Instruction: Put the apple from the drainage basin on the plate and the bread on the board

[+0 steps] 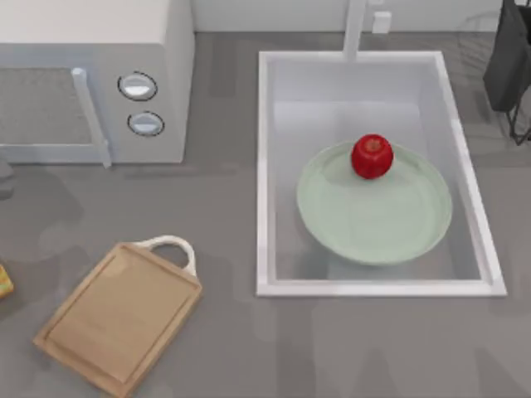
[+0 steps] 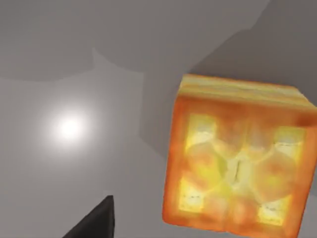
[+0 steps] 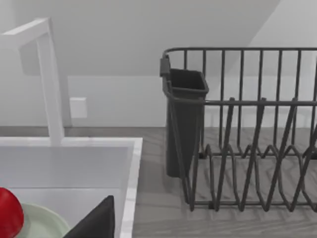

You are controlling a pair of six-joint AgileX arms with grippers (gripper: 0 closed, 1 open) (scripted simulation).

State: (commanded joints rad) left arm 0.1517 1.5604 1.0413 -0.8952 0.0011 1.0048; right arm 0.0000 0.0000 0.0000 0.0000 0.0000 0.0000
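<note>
The red apple rests on the far part of the pale green plate, which lies inside the white drainage basin. The right wrist view shows the apple and the plate beside a dark part of my right gripper. A sliver of the bread shows at the table's left edge. In the left wrist view the bread lies on the grey counter, close below my left gripper and apart from it. The wooden board lies at the front left with nothing on it.
A white microwave stands at the back left. The white faucet rises behind the basin. A dark wire rack with a cup holder stands at the back right, beside the basin's rim.
</note>
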